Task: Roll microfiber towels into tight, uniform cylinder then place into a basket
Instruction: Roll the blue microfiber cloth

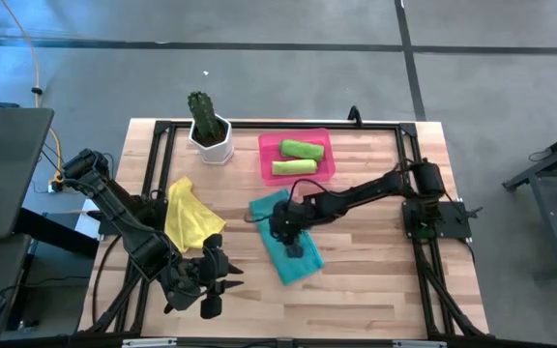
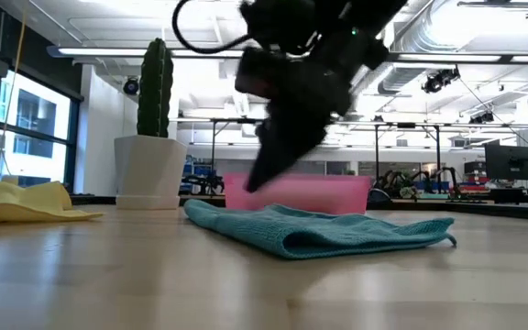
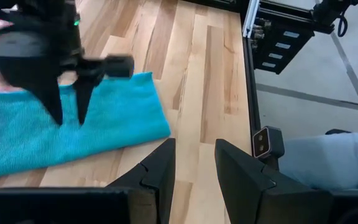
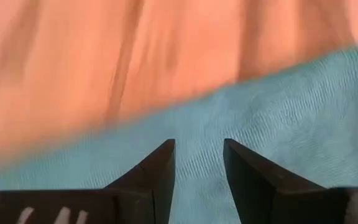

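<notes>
A teal towel [image 1: 280, 253] lies flat on the table, folded over along its near edge [image 2: 301, 246]. My right gripper [image 1: 294, 244] points down over the towel's middle, open, with its fingertips [image 3: 56, 115] just above the cloth; it also shows in its own wrist view [image 4: 197, 158]. My left gripper [image 1: 222, 282] is open and empty near the table's front edge, left of the towel. A yellow towel [image 1: 190, 218] lies crumpled at the left. The pink basket [image 1: 265, 159] at the back holds two rolled lime green towels [image 1: 301, 149].
A white pot with a green cactus [image 1: 209, 130] stands at the back left beside the basket. A black frame [image 1: 409, 145] runs round the table's edges. Bare wood lies to the right of the teal towel [image 1: 375, 251].
</notes>
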Available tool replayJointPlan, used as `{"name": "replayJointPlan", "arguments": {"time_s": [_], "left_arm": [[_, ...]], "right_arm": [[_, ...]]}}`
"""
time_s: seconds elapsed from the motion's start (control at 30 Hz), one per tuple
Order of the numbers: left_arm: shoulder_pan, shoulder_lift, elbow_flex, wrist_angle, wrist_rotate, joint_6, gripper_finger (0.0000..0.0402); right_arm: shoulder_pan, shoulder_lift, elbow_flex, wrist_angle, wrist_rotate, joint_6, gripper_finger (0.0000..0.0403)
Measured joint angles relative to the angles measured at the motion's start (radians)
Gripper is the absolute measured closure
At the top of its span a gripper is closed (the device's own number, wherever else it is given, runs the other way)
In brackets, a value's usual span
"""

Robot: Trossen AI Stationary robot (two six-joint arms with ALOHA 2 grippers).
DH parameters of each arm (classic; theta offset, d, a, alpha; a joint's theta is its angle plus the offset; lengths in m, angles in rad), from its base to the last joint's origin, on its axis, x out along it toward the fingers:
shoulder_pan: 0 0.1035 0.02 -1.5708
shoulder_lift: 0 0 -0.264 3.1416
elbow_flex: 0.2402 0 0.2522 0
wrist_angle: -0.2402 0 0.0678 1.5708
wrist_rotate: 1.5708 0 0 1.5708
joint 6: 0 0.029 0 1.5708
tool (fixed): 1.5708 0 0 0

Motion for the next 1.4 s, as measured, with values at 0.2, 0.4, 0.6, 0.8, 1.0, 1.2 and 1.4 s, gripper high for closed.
{"name": "replayJointPlan", "arguments": {"time_s": [0.2, 0.4, 0.6, 0.8, 1.0, 1.2, 1.4], "left_arm": [[0.000, 0.000, -0.023, 0.011, 0.002, -0.004, 0.0300], [0.000, 0.000, -0.044, 0.012, 0.006, -0.019, 0.0300], [0.000, 0.000, -0.044, 0.015, 0.007, -0.019, 0.0300], [0.000, 0.000, -0.044, 0.015, 0.007, -0.019, 0.0300], [0.000, 0.000, -0.044, 0.015, 0.008, -0.019, 0.0300], [0.000, 0.000, -0.044, 0.012, 0.008, -0.014, 0.0300], [0.006, 0.000, -0.044, 0.016, 0.006, 0.054, 0.0300]], "right_arm": [[0.006, 0.005, -0.007, -0.151, -0.010, -0.466, 0.0274], [0.004, 0.008, -0.054, -0.107, -0.018, -0.529, 0.0274], [0.005, 0.030, -0.064, -0.049, -0.021, -0.142, 0.0274], [0.007, 0.070, -0.063, -0.009, -0.019, 0.348, 0.0274], [0.017, 0.053, -0.049, 0.000, -0.008, 0.454, 0.0274], [0.021, -0.056, 0.002, -0.176, -0.023, 0.358, 0.0274], [0.041, -0.167, -0.003, -0.246, -0.015, 0.270, 0.0274]]}}
